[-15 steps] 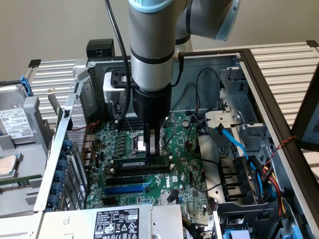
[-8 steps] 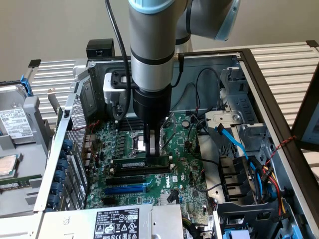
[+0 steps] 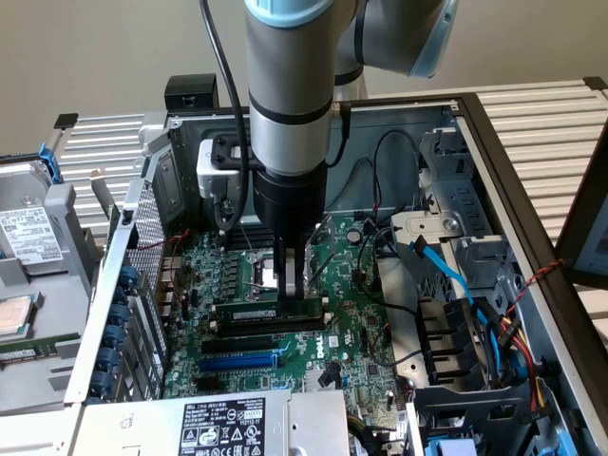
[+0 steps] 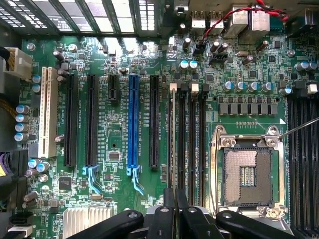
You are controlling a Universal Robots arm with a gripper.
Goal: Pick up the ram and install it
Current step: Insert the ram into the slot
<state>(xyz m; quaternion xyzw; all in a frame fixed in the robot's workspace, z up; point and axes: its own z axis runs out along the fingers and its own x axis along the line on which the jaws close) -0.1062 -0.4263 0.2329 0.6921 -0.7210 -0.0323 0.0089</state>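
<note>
The ram (image 3: 256, 311) is a thin green stick with a white label, standing on edge along a long black memory slot of the motherboard (image 3: 361, 323) inside the open computer case. My gripper (image 3: 294, 290) reaches straight down onto its right half in the exterior view, and the two black fingers (image 3: 284, 275) pinch it. From the wrist camera the ram (image 4: 173, 139) appears edge-on as a narrow line running from the slot's white clip down between my gripper's (image 4: 175, 204) fingertips, which are shut on it. Whether it is fully seated I cannot tell.
Empty black memory slots (image 4: 192, 144) lie beside the ram, then the open CPU socket (image 4: 246, 174). A blue expansion slot (image 4: 132, 124) and black ones lie on the other side. A drive cage with blue cables (image 3: 456, 275) crowds the exterior view's right, and case walls surround the board.
</note>
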